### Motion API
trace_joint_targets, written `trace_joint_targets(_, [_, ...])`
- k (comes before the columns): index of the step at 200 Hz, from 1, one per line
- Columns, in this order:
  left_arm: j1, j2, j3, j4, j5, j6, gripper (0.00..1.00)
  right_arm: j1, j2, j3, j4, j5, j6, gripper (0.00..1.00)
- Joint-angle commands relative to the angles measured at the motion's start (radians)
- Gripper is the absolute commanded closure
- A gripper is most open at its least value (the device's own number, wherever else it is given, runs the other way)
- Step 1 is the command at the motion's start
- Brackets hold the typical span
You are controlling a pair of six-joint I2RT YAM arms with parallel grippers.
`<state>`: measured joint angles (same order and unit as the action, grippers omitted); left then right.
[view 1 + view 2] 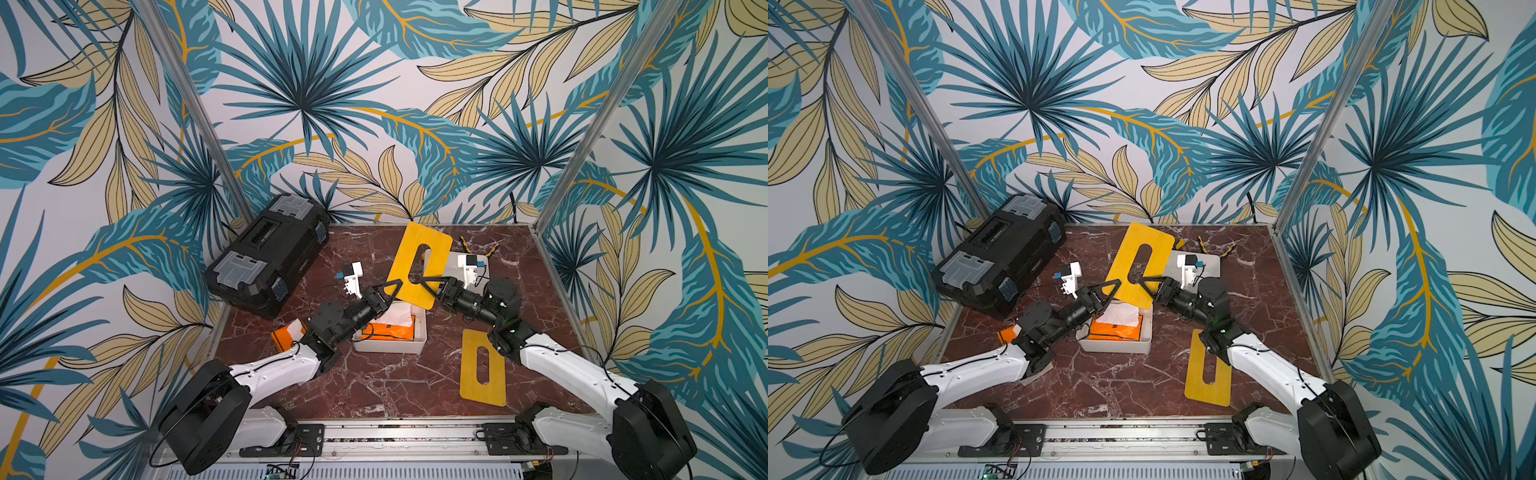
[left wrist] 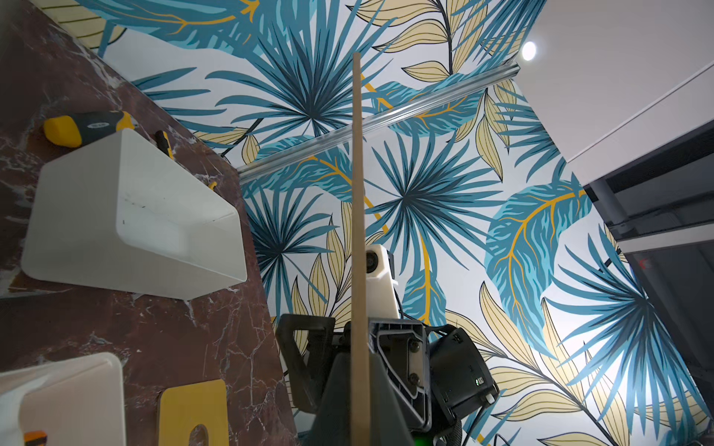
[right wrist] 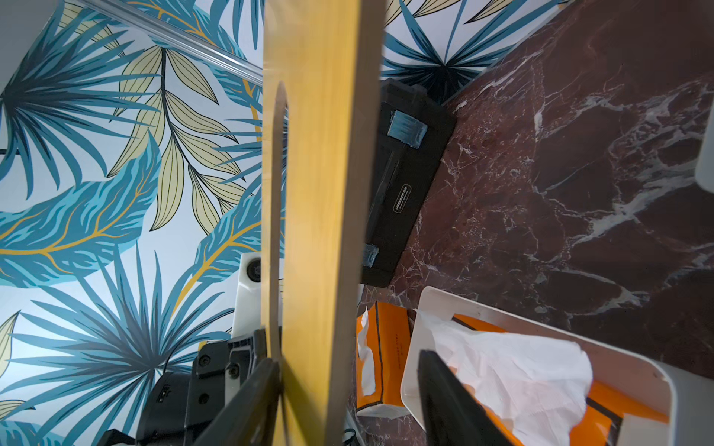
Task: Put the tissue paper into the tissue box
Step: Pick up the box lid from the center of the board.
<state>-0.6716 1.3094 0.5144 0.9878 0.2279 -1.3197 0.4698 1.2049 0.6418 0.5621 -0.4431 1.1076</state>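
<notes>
The left tool (image 1: 397,284) is clamped on the lower edge of a yellow slotted lid (image 1: 438,257). The left wrist view shows the board edge-on (image 2: 359,231), gripped between the closed fingers. The lid is raised off the desk (image 1: 374,382) and tilted, with its lower edge over the far rim of the white tissue box (image 1: 386,347). Lid and rim do not touch. The right tool (image 1: 422,279) meets the same lid from the opposite side with its fingers apart, straddling the board. In the right wrist view one finger (image 3: 247,401) lies against the slotted face. The other finger (image 3: 456,405) stands clear of the far face, so this tool has no grip on the lid. The tissue paper (image 1: 395,318) is already inside the tissue box: an orange pack (image 1: 386,332) lies in the tray, and a crumpled white sheet (image 3: 514,367) stands up from its top. A second orange tissue pack (image 1: 286,334) lies on the desk just beside the left arm, outside the box. A second yellow lid (image 1: 484,368) lies flat on the desk near the right arm. A second white box (image 2: 135,216) sits farther back, with a yellow-and-black screwdriver (image 2: 85,127) behind it. A black toolbox (image 1: 270,253) occupies the far left corner of the desk.
</notes>
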Motion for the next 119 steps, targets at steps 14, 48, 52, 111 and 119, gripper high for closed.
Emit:
trace_joint_targets(14, [0.006,0.066,-0.037,0.155,0.024,-0.044,0.89,0.011,0.008,0.05,0.009,-0.032,0.014,0.66])
trace_joint_targets(48, [0.038,0.079,-0.022,0.138,0.084,0.033,0.6,0.01,-0.048,0.186,-0.425,-0.02,-0.26,0.82])
trace_joint_targets(52, [0.044,0.072,-0.017,0.121,0.097,0.048,0.58,0.01,-0.052,0.205,-0.469,-0.021,-0.29,0.84])
trace_joint_targets(111, [0.123,-0.261,0.236,-0.873,0.126,0.746,0.08,0.011,-0.017,0.49,-1.14,-0.086,-0.751,0.94])
trace_joint_targets(119, [0.125,-0.318,0.279,-0.998,0.083,0.845,0.02,0.01,-0.002,0.521,-1.203,-0.1,-0.804,0.96])
